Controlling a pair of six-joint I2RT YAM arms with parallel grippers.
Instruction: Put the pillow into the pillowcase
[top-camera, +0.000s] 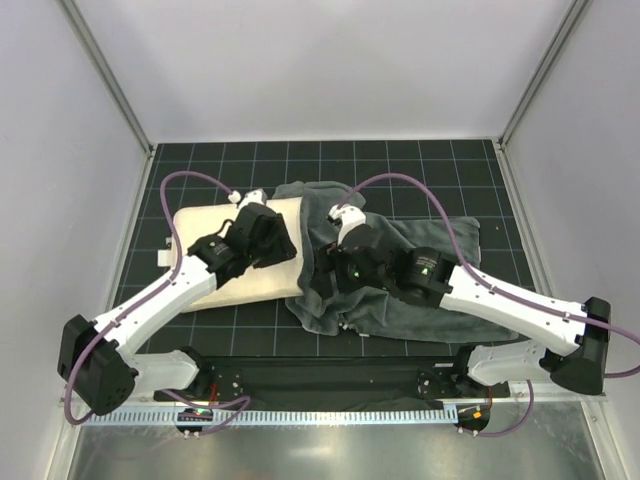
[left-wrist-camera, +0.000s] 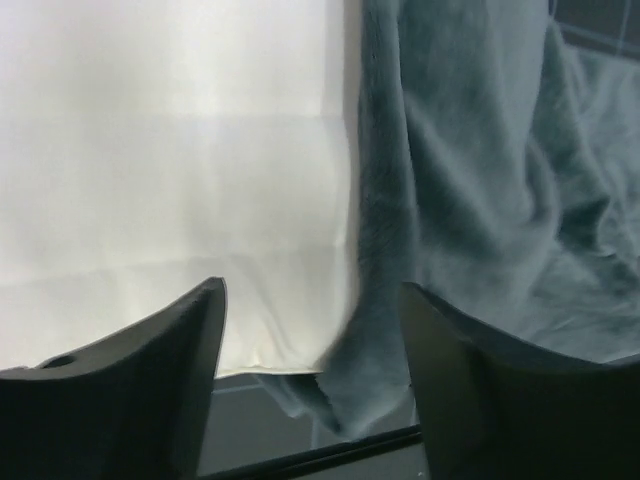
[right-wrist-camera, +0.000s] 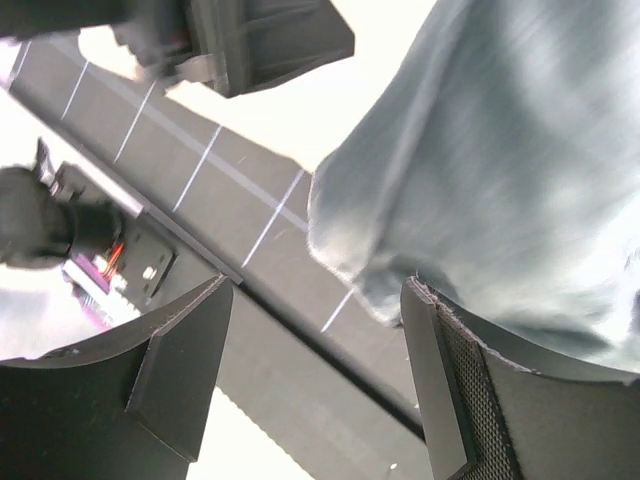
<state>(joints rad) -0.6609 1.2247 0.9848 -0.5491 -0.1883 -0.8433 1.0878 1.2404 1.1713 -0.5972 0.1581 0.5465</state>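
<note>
Beneath the left gripper (left-wrist-camera: 310, 288) and right gripper (right-wrist-camera: 318, 285), both apart, the pillowcase (top-camera: 450, 235) hides the pillow's (top-camera: 200, 222) edge.

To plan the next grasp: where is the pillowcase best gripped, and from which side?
Pinch the pillowcase at its left hem, close to the near corner, coming from above. There the plush edge lies flat and loose over the right end of the pillow, so one layer could probably be caught alone. Whether this hem is the opening I cannot tell.
</note>
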